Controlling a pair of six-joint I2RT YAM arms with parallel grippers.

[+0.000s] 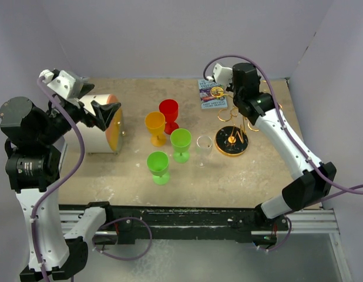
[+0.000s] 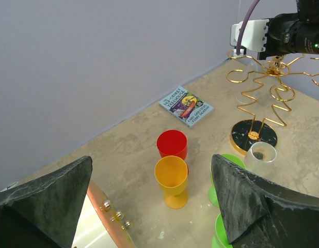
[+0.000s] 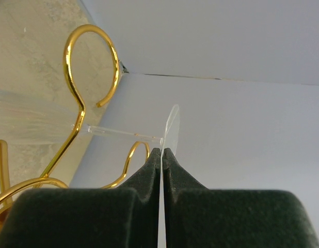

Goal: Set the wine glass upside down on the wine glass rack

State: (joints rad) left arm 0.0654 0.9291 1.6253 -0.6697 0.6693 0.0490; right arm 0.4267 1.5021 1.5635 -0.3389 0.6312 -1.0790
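My right gripper is shut on the thin foot of a clear wine glass. Its stem lies sideways through an open gold loop of the wine glass rack, and its bowl is a blur at the left. In the top view the right gripper is at the top of the rack, above its round black base. The rack also shows in the left wrist view. My left gripper is open and empty, held high at the far left, with its pads wide apart.
Several goblets stand mid-table: red, orange, two green, and a clear one beside the rack base. A small book lies at the back. A white drum with an orange face sits under the left gripper.
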